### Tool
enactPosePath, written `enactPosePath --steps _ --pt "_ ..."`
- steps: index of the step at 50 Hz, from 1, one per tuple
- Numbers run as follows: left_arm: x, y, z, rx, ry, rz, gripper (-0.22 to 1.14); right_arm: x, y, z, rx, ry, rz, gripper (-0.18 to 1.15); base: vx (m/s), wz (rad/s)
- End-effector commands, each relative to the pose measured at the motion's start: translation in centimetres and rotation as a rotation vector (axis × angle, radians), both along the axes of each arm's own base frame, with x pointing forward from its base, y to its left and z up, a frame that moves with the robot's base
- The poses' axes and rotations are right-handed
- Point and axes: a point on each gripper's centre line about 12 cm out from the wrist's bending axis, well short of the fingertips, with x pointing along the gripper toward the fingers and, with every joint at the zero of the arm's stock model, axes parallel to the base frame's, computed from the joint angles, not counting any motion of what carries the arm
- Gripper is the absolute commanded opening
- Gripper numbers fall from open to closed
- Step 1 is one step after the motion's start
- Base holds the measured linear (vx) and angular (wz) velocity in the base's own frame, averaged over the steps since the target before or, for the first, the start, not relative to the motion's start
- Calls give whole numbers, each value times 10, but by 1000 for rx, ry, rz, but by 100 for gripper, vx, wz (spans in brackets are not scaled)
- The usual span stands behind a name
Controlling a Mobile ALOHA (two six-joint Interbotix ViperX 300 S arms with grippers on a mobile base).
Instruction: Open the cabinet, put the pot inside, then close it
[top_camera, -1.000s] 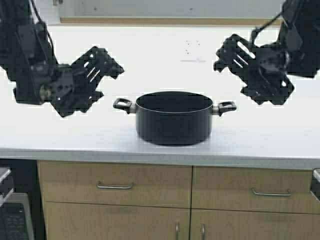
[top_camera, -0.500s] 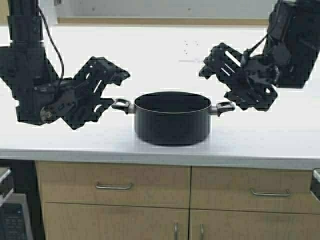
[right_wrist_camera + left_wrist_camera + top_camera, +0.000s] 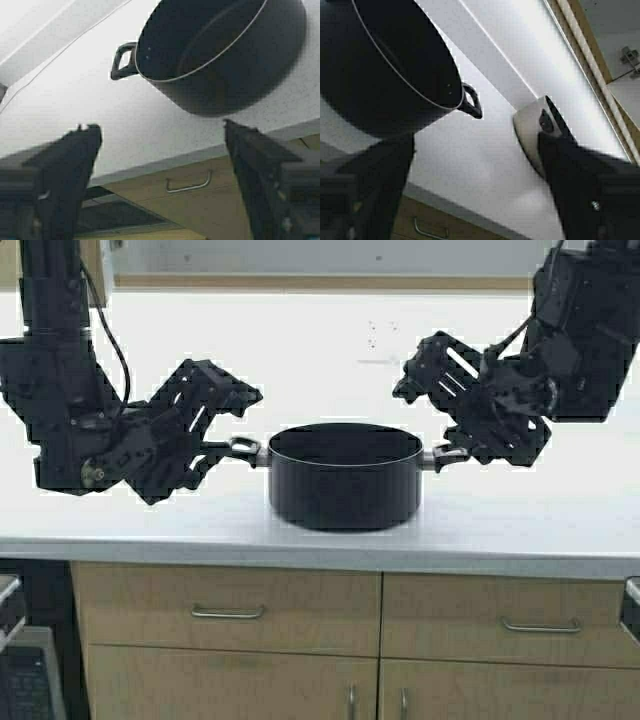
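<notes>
The black pot (image 3: 345,478) stands lidless on the white counter (image 3: 300,350), near its front edge. My left gripper (image 3: 232,425) is open right beside the pot's left loop handle (image 3: 245,449). My right gripper (image 3: 428,412) is open right beside the right loop handle (image 3: 450,453). Neither holds anything. The pot (image 3: 380,65) shows in the left wrist view past my open left gripper (image 3: 475,165). It also shows in the right wrist view (image 3: 220,55) past my open right gripper (image 3: 162,150). An open wall cabinet door shows at the top left of the high view.
Beige base drawers (image 3: 228,612) with horizontal handles sit under the counter. A white pot with a dark rim (image 3: 529,132) stands farther along the counter in the left wrist view. A metal hinge (image 3: 627,54) shows above the back wall there.
Both arms have come down and inward. The grippers now sit close to the pot's two handles instead of wide apart. The pot has not moved.
</notes>
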Motion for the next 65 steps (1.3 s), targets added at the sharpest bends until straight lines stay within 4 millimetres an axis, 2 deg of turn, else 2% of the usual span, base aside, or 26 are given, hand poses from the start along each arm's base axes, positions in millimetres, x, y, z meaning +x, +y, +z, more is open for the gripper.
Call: enactPosePath --steps 1,7,12,15,19,22,25,29,32,34,40,45,52,59,65 --pt "2 -5 15 2 -62 -22 102 4 8 18 -24 -77 48 102 0 0" --pt "3 -7 29 52 -135 -22 101 8 15 32 -113 -115 95 98 0 0" --pt "5 -9 46 80 -173 -19 99 13 22 51 -203 -133 136 82 0 0" --pt "7 -10 57 104 -184 -15 94 16 26 69 -236 -149 155 65 0 0" --pt "11 -13 72 161 -190 -17 81 21 30 97 -247 -174 173 35 0 0" --pt "15 -16 86 217 -205 -20 64 26 29 117 -232 -182 168 13 0 0" --pt "21 -21 102 289 -223 -24 42 33 25 136 -237 -195 165 -3 0 0" --pt "30 -28 124 408 -259 -30 7 40 20 156 -263 -215 172 2 0 0" --pt "38 -34 143 503 -291 -34 -9 45 17 173 -313 -242 191 8 0 0" --pt "44 -37 155 569 -306 -35 -8 48 14 183 -359 -259 204 10 0 0" --pt "62 -45 181 726 -295 -35 7 56 1 212 -513 -288 225 8 0 0" --pt "79 -39 197 793 -281 16 4 60 -23 229 -578 -267 179 8 0 0" --pt "97 -6 208 816 -231 128 4 58 -70 239 -616 -195 60 8 0 0" --pt "99 36 213 818 -175 214 4 46 -120 244 -644 -161 -79 8 1 0" --pt "95 67 218 814 -151 286 4 41 -143 247 -645 -151 -154 8 1 0"
